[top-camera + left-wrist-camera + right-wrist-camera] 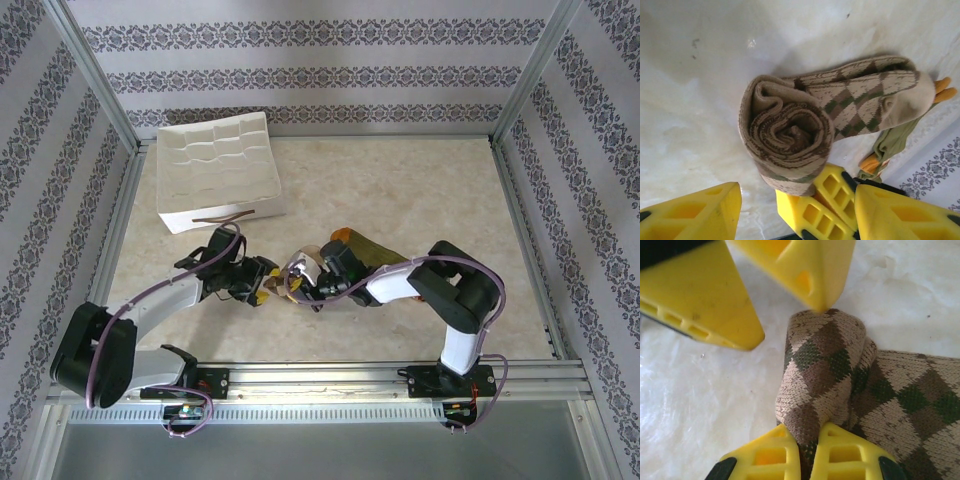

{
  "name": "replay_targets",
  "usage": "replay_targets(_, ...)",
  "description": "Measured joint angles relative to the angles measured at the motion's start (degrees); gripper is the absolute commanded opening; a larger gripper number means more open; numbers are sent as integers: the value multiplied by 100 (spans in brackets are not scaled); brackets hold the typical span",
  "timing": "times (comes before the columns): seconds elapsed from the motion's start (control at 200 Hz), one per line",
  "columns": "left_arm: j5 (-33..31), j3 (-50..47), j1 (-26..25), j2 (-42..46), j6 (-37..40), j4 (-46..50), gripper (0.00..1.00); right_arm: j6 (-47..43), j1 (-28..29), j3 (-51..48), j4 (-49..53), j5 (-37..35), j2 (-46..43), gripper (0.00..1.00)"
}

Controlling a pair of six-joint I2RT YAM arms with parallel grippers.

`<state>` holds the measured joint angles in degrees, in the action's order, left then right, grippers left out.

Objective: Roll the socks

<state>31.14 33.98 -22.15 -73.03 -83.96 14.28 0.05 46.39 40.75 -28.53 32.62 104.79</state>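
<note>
The tan-and-brown argyle sock [787,135] is wound into a tight spiral roll at one end, and its unrolled foot [875,95] lies flat on the table. My right gripper [812,440] is shut on the edge of that roll [820,370]; its yellow fingers [825,205] pinch the roll from below in the left wrist view. My left gripper [797,190] is open, its fingers wide apart in front of the roll, one tip [822,305] at the roll's top. The olive green sock [890,145] with its orange toe [945,90] lies beyond the argyle one's toe.
A white divided tray [218,160] sits at the back left of the marble-look table [420,190]. Both arms meet near the front middle [285,282]. Patterned walls and metal posts [520,90] close the sides.
</note>
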Motion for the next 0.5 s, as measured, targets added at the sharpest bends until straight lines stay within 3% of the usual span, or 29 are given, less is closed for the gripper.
replay_targets(0.27,-31,0,-240,-599,157,-219,57,286,-260,289,332,605,201,0)
replay_targets(0.43,-79,164,-260,-1110,361,-474,32,372,-354,424,498,822,293,0)
replay_targets(0.5,-94,177,-260,-1167,380,-555,9,361,-354,468,588,824,295,0)
